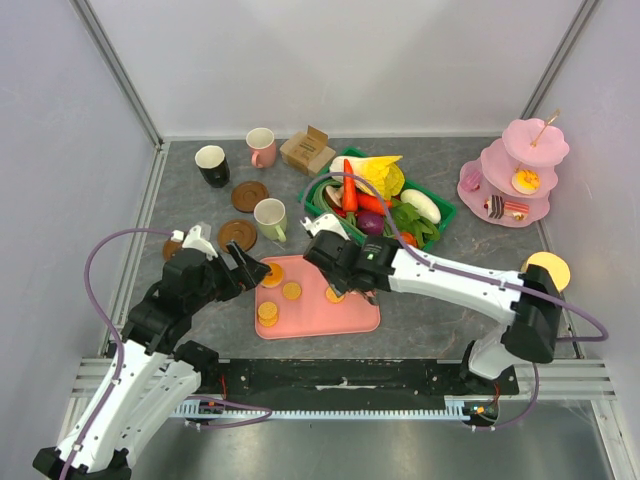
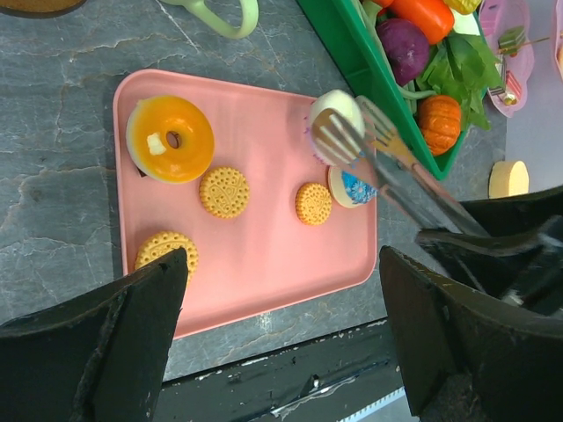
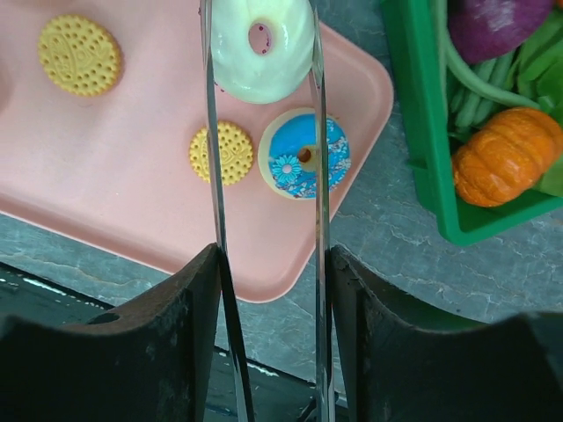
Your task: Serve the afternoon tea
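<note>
A pink tray (image 1: 340,315) holds an orange iced donut (image 2: 189,127), a blue iced donut (image 3: 321,145) and round orange biscuits (image 2: 223,192). My right gripper (image 3: 273,264) is closing on metal tongs (image 3: 318,176). The tong tips clasp a pale white-iced donut (image 3: 281,53) at the tray's far right part, just above the blue donut. My left gripper (image 2: 281,264) is open and empty, hovering over the tray's left far corner. Black (image 1: 212,165), pink (image 1: 262,147) and pale-green (image 1: 270,219) mugs stand behind the tray with brown coasters (image 1: 249,195).
A green basket (image 1: 440,215) of toy vegetables sits right behind the tray. A pink tiered stand (image 1: 520,170) with sweets stands at the back right. A small cardboard box (image 1: 307,152) is at the back. A yellow disc (image 1: 546,268) lies at the right.
</note>
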Controlling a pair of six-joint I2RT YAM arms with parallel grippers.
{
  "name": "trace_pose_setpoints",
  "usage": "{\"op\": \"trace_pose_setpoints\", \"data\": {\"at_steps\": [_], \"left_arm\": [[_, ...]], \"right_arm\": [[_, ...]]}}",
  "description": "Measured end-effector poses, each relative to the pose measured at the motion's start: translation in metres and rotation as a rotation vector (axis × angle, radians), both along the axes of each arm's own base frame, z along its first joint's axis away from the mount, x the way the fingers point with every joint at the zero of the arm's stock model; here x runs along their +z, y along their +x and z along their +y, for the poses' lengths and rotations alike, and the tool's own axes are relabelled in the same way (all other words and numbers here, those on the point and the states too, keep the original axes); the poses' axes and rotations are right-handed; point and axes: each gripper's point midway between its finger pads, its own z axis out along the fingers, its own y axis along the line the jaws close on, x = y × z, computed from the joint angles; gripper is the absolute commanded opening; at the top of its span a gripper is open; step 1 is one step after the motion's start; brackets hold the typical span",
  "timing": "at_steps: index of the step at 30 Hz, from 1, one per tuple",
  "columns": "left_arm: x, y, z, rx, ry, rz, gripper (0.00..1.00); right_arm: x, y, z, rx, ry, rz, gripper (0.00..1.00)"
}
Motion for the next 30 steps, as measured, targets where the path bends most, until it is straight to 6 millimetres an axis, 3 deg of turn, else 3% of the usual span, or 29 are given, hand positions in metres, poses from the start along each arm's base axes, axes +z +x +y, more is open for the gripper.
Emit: {"op": "trace_pose_setpoints", "data": {"at_steps": [8, 12, 18, 24, 27, 30], "left_arm": [[-0.006, 0.003, -0.001, -0.001, 0.008, 0.020, 0.95], [-0.010, 0.006, -0.003, -0.003, 0.012, 0.030, 0.95], [-0.013, 0.012, -0.007, -0.007, 0.013, 0.041, 0.95], [-0.017, 0.020, -0.013, -0.019, 0.009, 0.051, 0.96], [-0.021, 0.024, -0.017, -0.027, 0.010, 0.065, 0.96], [-0.025, 0.027, -0.018, -0.030, 0.012, 0.075, 0.96]], "right_arm": [[0.068, 0.011, -0.017, -0.076, 0.129, -0.144, 0.54], [0.099, 0.030, -0.042, -0.171, 0.179, -0.216, 0.54], [0.134, 0.091, -0.129, -0.472, 0.175, -0.337, 0.54], [0.156, 0.128, -0.202, -0.693, 0.104, -0.430, 0.52], [0.157, 0.148, -0.227, -0.770, 0.066, -0.447, 0.52], [0.144, 0.170, -0.252, -0.837, 0.008, -0.436, 0.52]]}}
